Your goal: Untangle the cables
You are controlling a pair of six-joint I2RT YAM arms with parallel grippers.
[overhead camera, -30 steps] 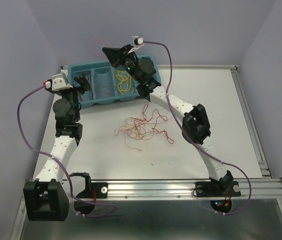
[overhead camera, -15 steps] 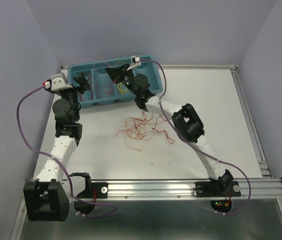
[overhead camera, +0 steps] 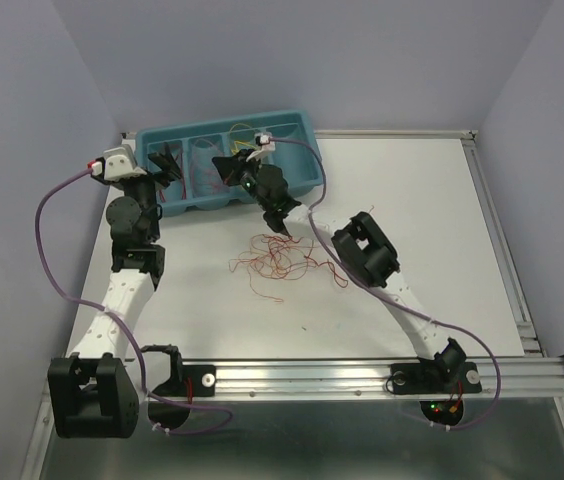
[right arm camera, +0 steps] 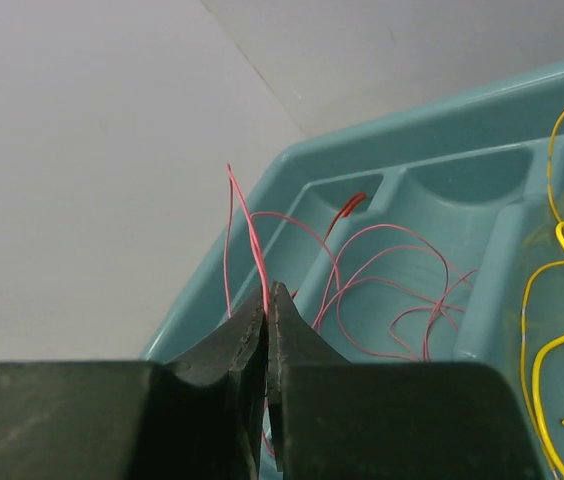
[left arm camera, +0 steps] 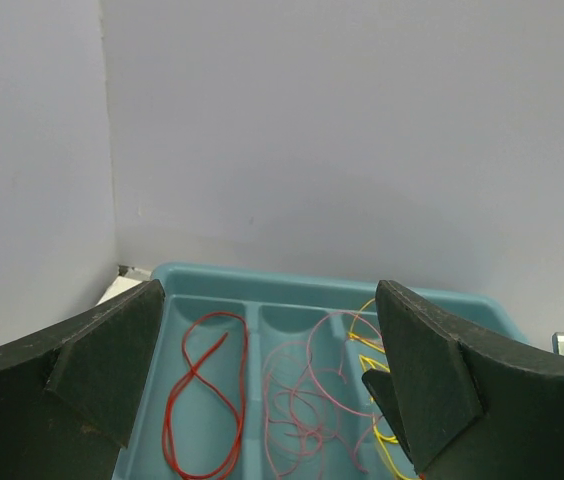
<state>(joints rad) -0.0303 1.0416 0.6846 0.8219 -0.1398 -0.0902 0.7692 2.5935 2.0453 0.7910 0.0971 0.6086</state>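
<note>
1. Work area. We see a white table (overhead camera: 412, 200) with a teal tray (overhead camera: 297, 122) at its far left. The tray is split into side-by-side compartments.

2. Cables on the table. A loose tangle (overhead camera: 282, 255) of hair-thin red and orange cables lies on the table, just in front of the tray and between the two arms. Its loops overlap, so we cannot separate single strands in the top view.

3. Cables in the tray. In the left wrist view, the tray (left arm camera: 312, 285) holds a red cable (left arm camera: 202, 395) looped in a figure-eight in one compartment. The pink cables (left arm camera: 302, 400) curl in the next one, and the yellow cables (left arm camera: 367, 345) lie in the one beyond. The right wrist view shows the same tray (right arm camera: 412, 120) with the yellow cables (right arm camera: 562, 240) at its right side.

4. Left gripper. The left gripper (overhead camera: 167, 165) sits at the left end of the tray. In its wrist view, the left gripper (left arm camera: 267, 370) has its fingers spread wide apart, with nothing between them.

5. Right gripper. The right gripper (overhead camera: 227, 170) is above the middle of the tray. In its wrist view, the right gripper (right arm camera: 267, 300) has its fingers pressed together on a held pink strand (right arm camera: 252, 240), which rises from the fingertips. The rest of that strand trails down into the pink loops in the compartment below.
</note>
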